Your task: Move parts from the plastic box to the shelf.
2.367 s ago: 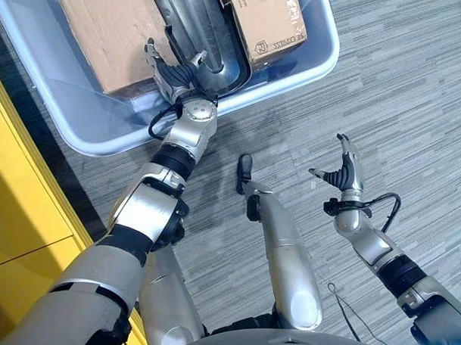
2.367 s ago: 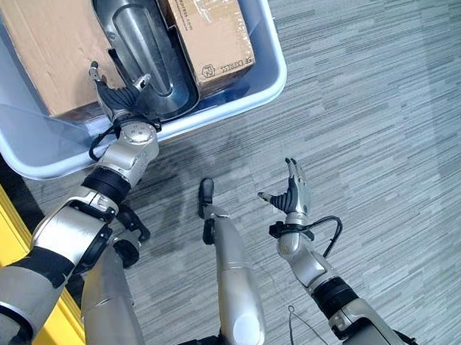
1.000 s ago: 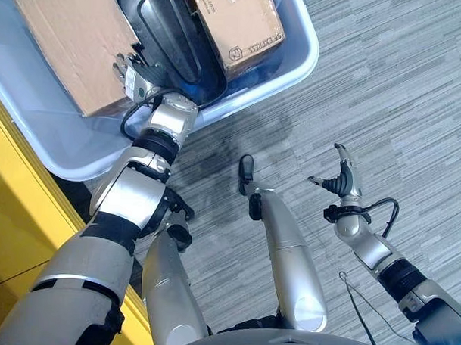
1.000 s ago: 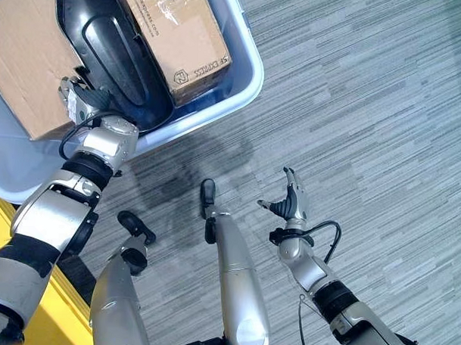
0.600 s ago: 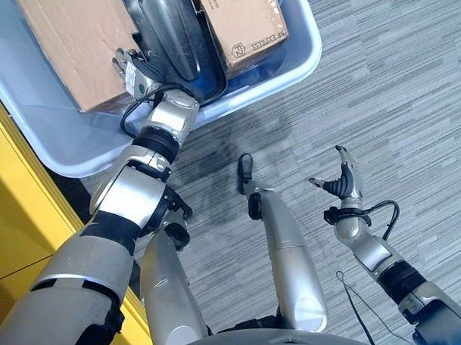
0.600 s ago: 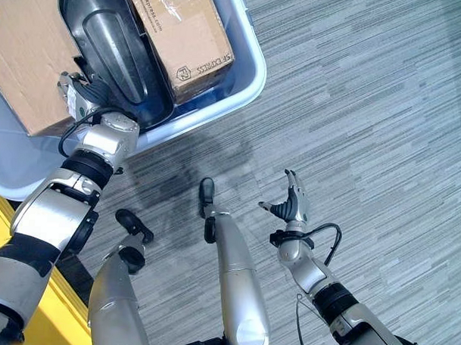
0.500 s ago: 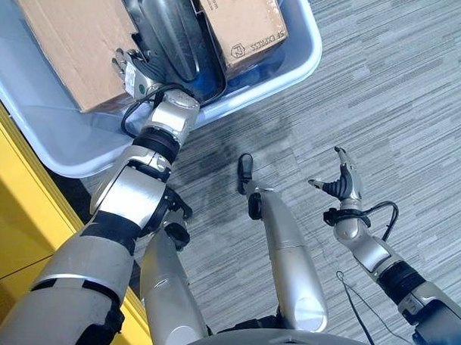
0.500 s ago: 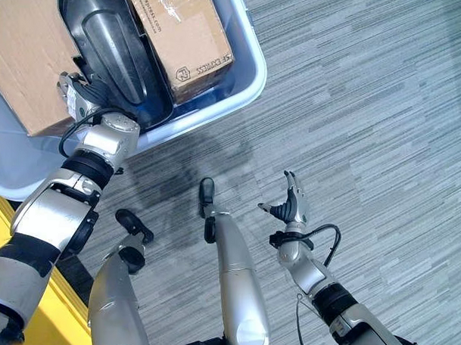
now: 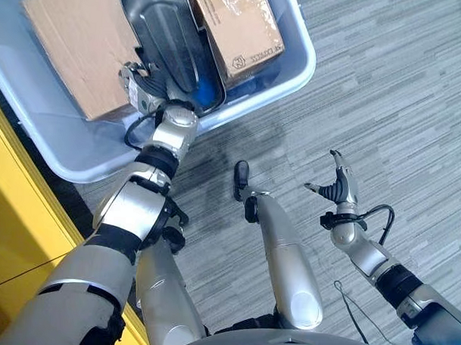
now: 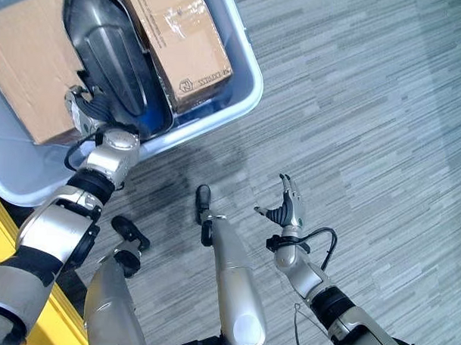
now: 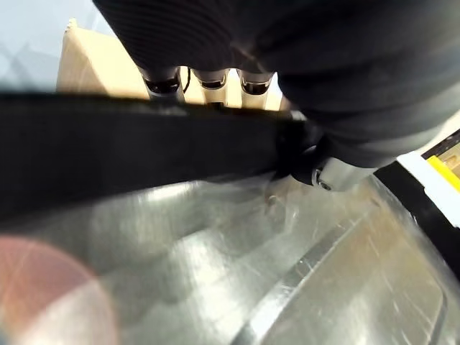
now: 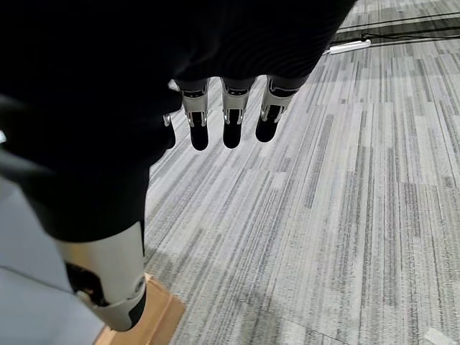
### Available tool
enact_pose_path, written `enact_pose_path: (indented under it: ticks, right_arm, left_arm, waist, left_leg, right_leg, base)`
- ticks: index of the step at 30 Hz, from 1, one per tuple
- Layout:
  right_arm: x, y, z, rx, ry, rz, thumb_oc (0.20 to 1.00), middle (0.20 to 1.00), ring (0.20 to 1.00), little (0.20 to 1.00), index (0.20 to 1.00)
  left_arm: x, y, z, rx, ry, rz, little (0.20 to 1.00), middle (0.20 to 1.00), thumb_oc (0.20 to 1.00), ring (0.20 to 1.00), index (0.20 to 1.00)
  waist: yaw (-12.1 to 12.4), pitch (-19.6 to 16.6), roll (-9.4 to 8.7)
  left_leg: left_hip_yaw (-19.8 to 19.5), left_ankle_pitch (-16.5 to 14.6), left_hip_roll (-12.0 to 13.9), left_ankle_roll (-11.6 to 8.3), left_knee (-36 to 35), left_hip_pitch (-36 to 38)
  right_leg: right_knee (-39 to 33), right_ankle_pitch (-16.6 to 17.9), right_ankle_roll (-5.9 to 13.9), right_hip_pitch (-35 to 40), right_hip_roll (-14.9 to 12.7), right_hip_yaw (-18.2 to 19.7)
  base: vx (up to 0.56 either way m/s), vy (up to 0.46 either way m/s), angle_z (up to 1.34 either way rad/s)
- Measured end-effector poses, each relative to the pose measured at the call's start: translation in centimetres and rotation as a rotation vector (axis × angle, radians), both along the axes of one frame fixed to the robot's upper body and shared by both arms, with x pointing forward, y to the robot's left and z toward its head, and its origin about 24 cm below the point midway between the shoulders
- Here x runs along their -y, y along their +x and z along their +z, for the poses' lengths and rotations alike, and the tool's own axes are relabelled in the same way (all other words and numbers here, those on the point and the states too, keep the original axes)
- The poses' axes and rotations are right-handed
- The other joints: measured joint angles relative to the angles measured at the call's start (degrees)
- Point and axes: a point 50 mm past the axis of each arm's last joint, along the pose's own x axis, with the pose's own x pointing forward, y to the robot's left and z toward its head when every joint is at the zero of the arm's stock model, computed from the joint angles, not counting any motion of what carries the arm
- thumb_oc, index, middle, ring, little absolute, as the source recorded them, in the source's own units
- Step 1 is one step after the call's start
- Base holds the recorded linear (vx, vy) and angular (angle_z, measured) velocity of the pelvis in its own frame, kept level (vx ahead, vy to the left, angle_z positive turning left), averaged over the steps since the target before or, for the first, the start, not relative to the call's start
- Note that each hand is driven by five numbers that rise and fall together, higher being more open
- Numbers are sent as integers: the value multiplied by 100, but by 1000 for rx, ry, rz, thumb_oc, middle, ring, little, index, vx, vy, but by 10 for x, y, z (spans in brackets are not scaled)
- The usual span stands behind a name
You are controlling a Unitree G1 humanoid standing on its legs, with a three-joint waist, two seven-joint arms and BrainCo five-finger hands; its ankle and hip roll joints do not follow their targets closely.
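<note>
Pale blue plastic box (image 9: 291, 65) sits on grey striped carpet (image 9: 400, 87), with a yellow shelf edge (image 9: 16, 233) along the robot's left. In the box: a long dark moulded part (image 9: 163, 41) with a glossy shell-like surface, lying between a large cardboard carton (image 9: 79, 54) and a smaller taped carton (image 9: 239, 33). Left hand (image 9: 142, 94) is at the near end of the dark part; in the left wrist view its fingers (image 11: 205, 79) reach over a dark rim and disappear behind it, with bright shiny material below, so I cannot tell whether they have closed on the edge or only rest there. Right hand (image 10: 286, 208) hangs apart over the carpet, fingers straight and spread, holding nothing. Judgement on handling: the dark part looks rigid, smooth and likely slippery, long enough to swing or tip if lifted from one end. The lipped rim at the near end seems the natural hold, with the free hand supporting further along. It lies over the large carton's edge and may drag on it. The cartons look stiff and easier to hold by their sides.
</note>
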Motion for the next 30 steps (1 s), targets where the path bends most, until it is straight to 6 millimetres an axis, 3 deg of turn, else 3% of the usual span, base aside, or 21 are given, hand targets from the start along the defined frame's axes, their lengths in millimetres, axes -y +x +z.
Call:
enact_pose_path:
  ticks: [1,3,6,14,20,28,30]
  right_arm:
    - [-2,-1,-1,-3,1,7,1000,1000,1000,1000,1000]
    - [-6,-1,-2,0,13,18,1000,1000,1000,1000,1000]
    - [-7,-3,-5,-4,-27,35,1000,1000,1000,1000,1000]
    - [-5,-13,-16,-39,-64,45,1000,1000,1000,1000,1000]
    - [-6,-16,-20,-55,-91,71,1000,1000,1000,1000,1000]
    - [-1,-30,-32,-101,-101,72,1000,1000,1000,1000,1000]
    - [0,-30,-32,-101,-111,75,1000,1000,1000,1000,1000]
  left_arm:
    - [-1,-2,-6,-3,-27,-2,200,200,200,200,200]
    - [-11,-12,-36,-92,-97,47,200,200,200,200,200]
    - [-13,-19,-56,-139,-123,66,200,200,200,200,200]
    - [-32,-31,-74,-165,-187,123,200,200,200,200,200]
    - [-37,-33,-70,-98,-206,169,200,200,200,200,200]
    - [-31,-28,-36,113,-173,126,200,200,200,200,200]
    - [-30,-29,-36,139,-178,116,200,200,200,200,200]
  waist:
    - [49,15,-26]
    - [86,33,-69]
    - [243,29,-73]
    - [221,69,-33]
    - [269,147,-9]
    - [379,215,40]
    - [382,214,54]
  left_leg:
    - [10,-39,-18,17,9,161]
    - [42,-81,-63,21,-30,609]
    - [57,-105,-88,58,-56,883]
    - [54,-53,69,-38,-98,1459]
    - [58,-21,176,-110,-153,1753]
    - [72,273,325,-339,-513,2243]
    - [81,328,329,-396,-594,2349]
  right_leg:
    - [24,-10,-13,178,-57,-36]
    - [-1,-54,-12,645,-124,-69]
    - [15,-104,6,902,-153,-81]
    - [-25,-193,-96,1505,-21,-192]
    - [-5,-294,-129,1763,89,-211]
    - [-25,-457,-335,2146,292,-360]
    - [-25,-476,-360,2213,315,-373]
  base:
    - [5,125,9]
    - [31,110,14]
    - [37,74,9]
    - [17,70,-1]
    - [1,27,-3]
    - [7,25,2]
    - [16,46,0]
